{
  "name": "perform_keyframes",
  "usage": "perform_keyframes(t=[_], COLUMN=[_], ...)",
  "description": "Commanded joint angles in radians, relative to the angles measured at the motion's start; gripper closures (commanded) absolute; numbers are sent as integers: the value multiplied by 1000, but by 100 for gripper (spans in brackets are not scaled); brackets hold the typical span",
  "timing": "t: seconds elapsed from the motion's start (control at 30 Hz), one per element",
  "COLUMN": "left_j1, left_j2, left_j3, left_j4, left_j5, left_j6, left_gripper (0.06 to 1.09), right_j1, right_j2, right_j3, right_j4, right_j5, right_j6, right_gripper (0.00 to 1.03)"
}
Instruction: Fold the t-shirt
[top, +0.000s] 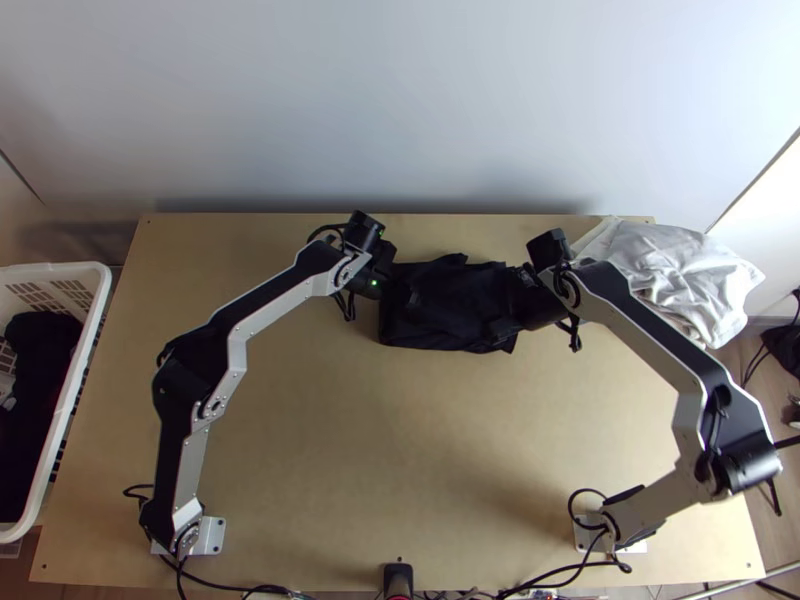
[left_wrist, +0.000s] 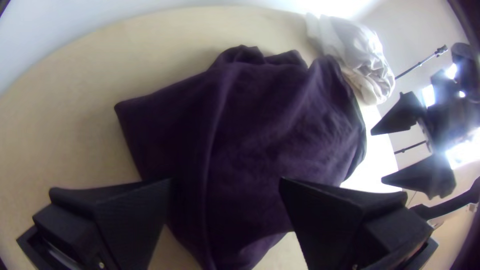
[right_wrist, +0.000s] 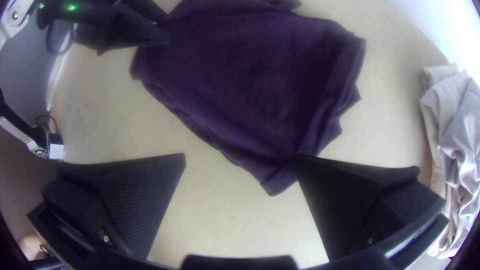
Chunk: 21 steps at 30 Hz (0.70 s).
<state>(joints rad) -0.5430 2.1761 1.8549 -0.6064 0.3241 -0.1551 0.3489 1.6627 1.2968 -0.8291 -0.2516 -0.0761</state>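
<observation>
The dark t-shirt (top: 445, 325) lies as a compact, wrinkled, folded-looking bundle near the table's back edge; its layers are hard to tell apart. My left gripper (top: 400, 288) is at the bundle's left side, my right gripper (top: 508, 315) at its right side. In the left wrist view, the left gripper (left_wrist: 226, 181) stands open over the purple-looking cloth (left_wrist: 260, 125), nothing pinched between its fingers. The right wrist view has the right gripper (right_wrist: 240, 159) open beside a corner of the shirt (right_wrist: 250, 85), one fingertip over or against the cloth's edge.
A heap of white cloth (top: 685, 275) sits at the table's back right corner. Left of the table (top: 380, 450) stands a white basket (top: 88, 340) holding dark cloth. Bare tabletop stretches in front of the shirt, between the two arms.
</observation>
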Motion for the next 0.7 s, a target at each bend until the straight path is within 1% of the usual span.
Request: perform_keyframes(t=[0.0, 0.1, 0.13, 0.23, 0.3, 0.4, 0.53, 0.63, 0.67], left_j1=[0, 3, 2, -6, -9, -9, -8, -6, -6], left_j2=[60, 65, 68, 68, 59, 10, -48, -55, -53], left_j3=[27, 17, 17, 15, 17, 17, 18, 23, 26], left_j4=[-33, -55, -64, -98, -112, -121, -124, -124, -124], left_j5=[-11, -11, -11, -10, -10, -3, 1, 3, 3], left_j6=[40, 54, 58, 75, 77, 58, 43, 43, 42], left_gripper=[10, 11, 11, 11, 11, 11, 11, 11, 11], right_j1=[84, 139, 160, 225, 245, 248, 263, 280, 285], right_j2=[-70, -67, -67, -67, -75, -80, -95, -84, -75], right_j3=[25, 39, 35, -19, -79, -140, -249, -298, -304], right_j4=[1, 5, 13, 90, 176, 282, 459, 551, 559], right_j5=[9, 34, 60, 195, 245, 258, 261, 261, 261], right_j6=[-21, -27, -47, -145, -229, -283, -387, -422, -427], right_gripper=[4, 3, 4, 4, 4, 4, 4, 4, 4])
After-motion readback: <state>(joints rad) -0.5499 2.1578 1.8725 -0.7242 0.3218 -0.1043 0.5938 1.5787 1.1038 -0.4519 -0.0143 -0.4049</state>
